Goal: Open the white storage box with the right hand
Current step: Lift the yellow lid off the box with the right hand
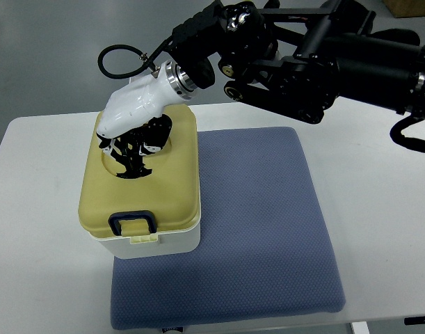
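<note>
Directly above the closed white storage box (144,240), the right hand (135,129) rests curled fingers (132,156) on its yellow lid (174,188), the latch (133,221) lying nearer the camera, ungrasped.

One storage box (146,202), one blue mat (254,229), one table (38,229), one robot hand (132,132).

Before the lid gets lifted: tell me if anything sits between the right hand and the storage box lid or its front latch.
Nothing visible does. The right hand is already over the yellow lid of the storage box, fingers down at its recess. The blue latch at the front edge is uncovered, and the blue mat beside it carries nothing else.
</note>
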### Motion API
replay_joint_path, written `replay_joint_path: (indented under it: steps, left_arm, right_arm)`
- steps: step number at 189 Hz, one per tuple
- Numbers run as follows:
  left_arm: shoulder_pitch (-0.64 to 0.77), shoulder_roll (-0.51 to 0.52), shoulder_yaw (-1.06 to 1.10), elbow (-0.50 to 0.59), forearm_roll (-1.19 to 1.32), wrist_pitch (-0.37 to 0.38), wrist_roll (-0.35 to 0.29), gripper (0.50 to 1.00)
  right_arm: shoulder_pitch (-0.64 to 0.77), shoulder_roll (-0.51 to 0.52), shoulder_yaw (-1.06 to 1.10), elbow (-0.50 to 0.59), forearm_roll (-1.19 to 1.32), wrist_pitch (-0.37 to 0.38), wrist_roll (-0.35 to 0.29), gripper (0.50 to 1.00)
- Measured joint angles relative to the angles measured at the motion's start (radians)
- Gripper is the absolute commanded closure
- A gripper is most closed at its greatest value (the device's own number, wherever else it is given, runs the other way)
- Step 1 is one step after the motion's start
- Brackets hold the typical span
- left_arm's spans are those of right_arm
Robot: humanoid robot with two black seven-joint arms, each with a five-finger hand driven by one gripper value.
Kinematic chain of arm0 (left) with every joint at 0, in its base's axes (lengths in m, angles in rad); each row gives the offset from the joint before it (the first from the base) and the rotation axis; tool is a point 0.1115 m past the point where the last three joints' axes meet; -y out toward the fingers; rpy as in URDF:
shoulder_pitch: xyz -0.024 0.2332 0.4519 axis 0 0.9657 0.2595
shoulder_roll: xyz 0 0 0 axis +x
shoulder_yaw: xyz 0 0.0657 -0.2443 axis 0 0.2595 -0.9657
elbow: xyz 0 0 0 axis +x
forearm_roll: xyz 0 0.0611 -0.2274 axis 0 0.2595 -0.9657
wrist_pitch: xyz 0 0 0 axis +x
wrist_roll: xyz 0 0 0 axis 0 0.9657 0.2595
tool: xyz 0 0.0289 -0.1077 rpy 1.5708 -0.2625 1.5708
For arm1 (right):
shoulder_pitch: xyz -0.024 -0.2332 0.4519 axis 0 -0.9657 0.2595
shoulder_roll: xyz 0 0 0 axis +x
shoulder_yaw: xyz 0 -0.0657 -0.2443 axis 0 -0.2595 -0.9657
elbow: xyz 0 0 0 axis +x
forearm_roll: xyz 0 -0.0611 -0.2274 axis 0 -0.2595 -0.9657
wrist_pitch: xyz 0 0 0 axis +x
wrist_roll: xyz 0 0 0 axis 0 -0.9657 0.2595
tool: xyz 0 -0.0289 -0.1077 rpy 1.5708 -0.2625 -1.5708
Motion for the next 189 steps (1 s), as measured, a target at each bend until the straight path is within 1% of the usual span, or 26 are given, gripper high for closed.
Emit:
replay_joint_path:
  steps: [33,78,112,158,189]
  left_arm:
    - [0.000,0.000,0.000,0.000,0.000,0.000,0.000,0.500]
    - [0.000,0.000,0.000,0.000,0.000,0.000,0.000,0.500]
    - [0.000,0.000,0.000,0.000,0.000,0.000,0.000,0.500]
    - [0.000,0.000,0.000,0.000,0.000,0.000,0.000,0.500]
    - [0.000,0.000,0.000,0.000,0.000,0.000,0.000,0.500]
  right_arm:
    - [0.023,0.000,0.022,-0.007,0.001,0.004,0.000,1.000]
    - [0.018,-0.005,0.023,-0.017,0.000,0.001,-0.001,1.000]
    - [-0.001,-0.057,0.023,-0.063,0.000,-0.009,-0.002,1.000]
    - [-0.084,-0.155,0.021,-0.134,0.000,-0.017,-0.002,1.000]
    - [-0.138,-0.189,0.012,-0.202,0.000,-0.058,-0.002,1.000]
